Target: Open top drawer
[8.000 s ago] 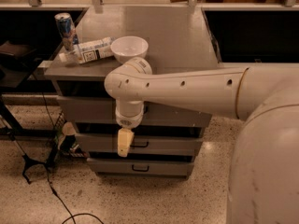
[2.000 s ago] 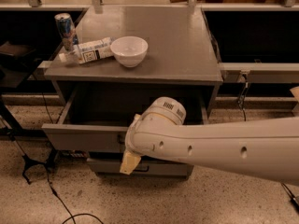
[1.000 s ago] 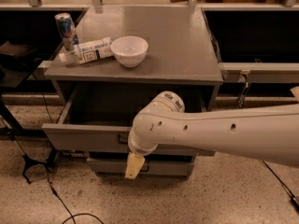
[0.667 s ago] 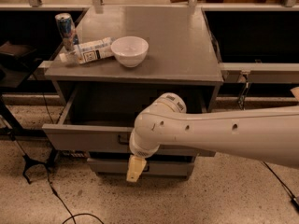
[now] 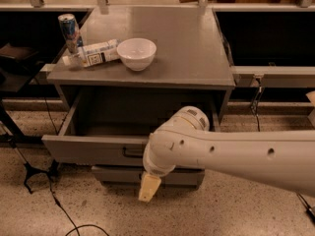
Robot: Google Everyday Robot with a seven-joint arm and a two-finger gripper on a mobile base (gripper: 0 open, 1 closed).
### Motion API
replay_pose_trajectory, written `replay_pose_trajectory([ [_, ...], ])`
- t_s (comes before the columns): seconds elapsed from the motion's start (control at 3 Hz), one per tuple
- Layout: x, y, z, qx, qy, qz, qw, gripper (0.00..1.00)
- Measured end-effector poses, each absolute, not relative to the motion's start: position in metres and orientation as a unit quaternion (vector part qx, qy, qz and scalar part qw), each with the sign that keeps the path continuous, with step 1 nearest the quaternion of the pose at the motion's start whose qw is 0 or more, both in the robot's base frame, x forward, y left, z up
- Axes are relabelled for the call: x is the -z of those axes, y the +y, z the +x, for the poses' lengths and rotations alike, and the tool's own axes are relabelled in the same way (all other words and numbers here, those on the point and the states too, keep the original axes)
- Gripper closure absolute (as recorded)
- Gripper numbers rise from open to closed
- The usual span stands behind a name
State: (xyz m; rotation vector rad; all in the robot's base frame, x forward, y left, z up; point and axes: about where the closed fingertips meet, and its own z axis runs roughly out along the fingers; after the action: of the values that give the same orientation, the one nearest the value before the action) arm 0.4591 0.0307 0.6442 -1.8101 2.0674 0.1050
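Note:
The top drawer (image 5: 93, 149) is a wide grey metal drawer. It stands pulled out from the cabinet, and its deep box shows open from above. Its black handle (image 5: 131, 153) sits at the middle of the front, partly hidden behind my arm. My gripper (image 5: 148, 187) hangs below and just right of the handle, in front of the lower drawers, hooked over the drawer front. Only its yellowish tip shows.
On the cabinet top (image 5: 187, 48) stand a white bowl (image 5: 137, 53), a bottle lying on its side (image 5: 93, 53) and a can (image 5: 70, 31). A lower grey drawer (image 5: 118, 175) shows under the open one. A black stand and cable (image 5: 34, 173) lie on the floor at left.
The top drawer went from shut to pulled out. In the last second my gripper has drawn back from the cabinet; the drawer has slid further out with it.

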Motion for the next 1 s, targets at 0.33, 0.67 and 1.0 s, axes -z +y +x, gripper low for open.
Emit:
replay_pose_trajectory([
  [0.33,-0.65,0.014,0.429,-0.032,0.746,-0.635,0.195,0.0],
  [0.67,-0.653,0.004,0.406,-0.032,0.753,-0.629,0.191,0.0],
  [1.0,-0.652,-0.003,0.387,-0.032,0.756,-0.628,0.185,0.0],
])
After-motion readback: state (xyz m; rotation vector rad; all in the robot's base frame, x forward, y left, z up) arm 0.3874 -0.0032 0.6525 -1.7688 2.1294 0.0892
